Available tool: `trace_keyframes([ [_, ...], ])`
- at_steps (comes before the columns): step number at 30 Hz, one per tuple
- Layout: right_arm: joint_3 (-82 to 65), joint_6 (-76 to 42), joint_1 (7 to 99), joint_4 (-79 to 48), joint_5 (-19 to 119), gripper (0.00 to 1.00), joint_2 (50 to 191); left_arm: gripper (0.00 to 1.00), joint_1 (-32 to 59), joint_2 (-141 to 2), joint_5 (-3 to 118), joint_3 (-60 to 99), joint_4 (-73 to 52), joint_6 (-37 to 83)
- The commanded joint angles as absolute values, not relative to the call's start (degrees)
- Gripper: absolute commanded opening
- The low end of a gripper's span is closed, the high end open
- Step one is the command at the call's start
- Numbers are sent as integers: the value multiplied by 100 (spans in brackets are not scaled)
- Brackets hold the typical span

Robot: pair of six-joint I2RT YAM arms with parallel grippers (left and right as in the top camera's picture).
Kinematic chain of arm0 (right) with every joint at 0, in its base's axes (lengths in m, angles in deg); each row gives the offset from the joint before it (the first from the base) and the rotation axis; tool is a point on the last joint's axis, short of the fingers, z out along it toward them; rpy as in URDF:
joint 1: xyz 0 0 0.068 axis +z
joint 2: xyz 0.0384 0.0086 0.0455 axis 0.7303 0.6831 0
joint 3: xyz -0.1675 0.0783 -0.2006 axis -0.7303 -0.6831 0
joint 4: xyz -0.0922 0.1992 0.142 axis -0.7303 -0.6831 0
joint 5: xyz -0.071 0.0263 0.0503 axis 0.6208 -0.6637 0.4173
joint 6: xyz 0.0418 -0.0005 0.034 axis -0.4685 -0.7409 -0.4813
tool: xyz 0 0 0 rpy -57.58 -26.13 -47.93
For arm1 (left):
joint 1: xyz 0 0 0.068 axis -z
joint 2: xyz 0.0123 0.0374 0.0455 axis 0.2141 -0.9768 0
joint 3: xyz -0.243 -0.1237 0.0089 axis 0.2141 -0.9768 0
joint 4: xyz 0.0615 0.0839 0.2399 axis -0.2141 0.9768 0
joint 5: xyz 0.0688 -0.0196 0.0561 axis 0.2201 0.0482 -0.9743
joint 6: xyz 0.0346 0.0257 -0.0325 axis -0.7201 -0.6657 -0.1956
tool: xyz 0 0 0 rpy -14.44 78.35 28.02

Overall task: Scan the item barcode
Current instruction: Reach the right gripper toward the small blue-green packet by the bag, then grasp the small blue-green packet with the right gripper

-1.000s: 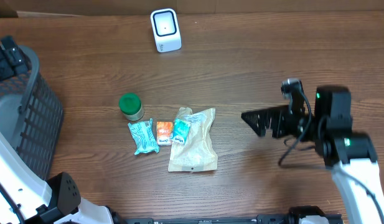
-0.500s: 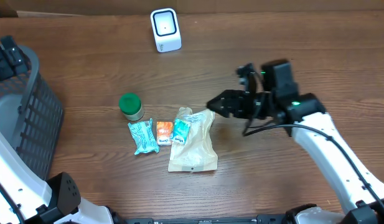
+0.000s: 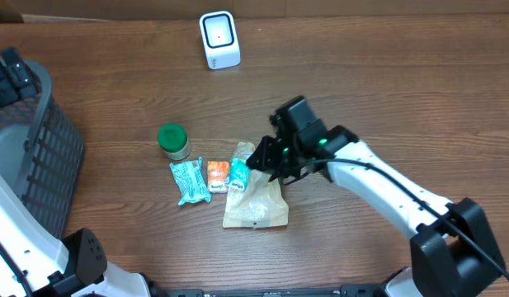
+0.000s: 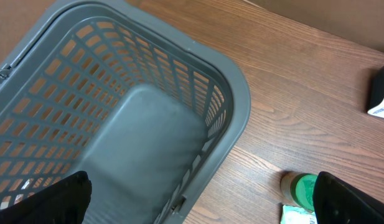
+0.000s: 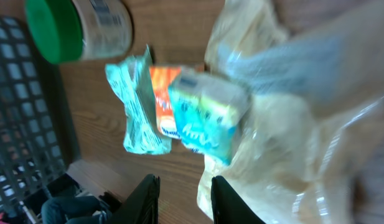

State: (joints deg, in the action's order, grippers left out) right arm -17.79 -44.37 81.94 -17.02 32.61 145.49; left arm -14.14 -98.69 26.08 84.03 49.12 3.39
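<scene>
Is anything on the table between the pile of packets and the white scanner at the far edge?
Nothing visible. Bare table lies between the clear bag by the right tool and the scanner; the green-lidded jar stands off to the side.

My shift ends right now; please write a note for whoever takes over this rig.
Left hand: wide open, empty, above the basket.
Right hand: jaws slightly apart, holding nothing, low over the plastic bag and the teal packet next to it.
Scanner: at the table's far edge, nothing near it.
Done: nothing grasped or scanned.
Left: grasp an item, show its barcode to the scanner.
</scene>
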Motion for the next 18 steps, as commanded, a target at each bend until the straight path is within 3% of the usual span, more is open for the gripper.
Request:
trace_keyframes([
  [1,-1865,-5082,8567,-1696,3718,25,14775,99,-1414,-9808,2634,8508,4908,247],
  [9,-1871,-5536,9103,-1534,4442,24,15277,100,-1414,-9808,2634,8508,4908,247],
  [18,-1878,-5534,9144,-1440,5038,34,15321,100,-1414,-9808,2634,8508,4908,247],
])
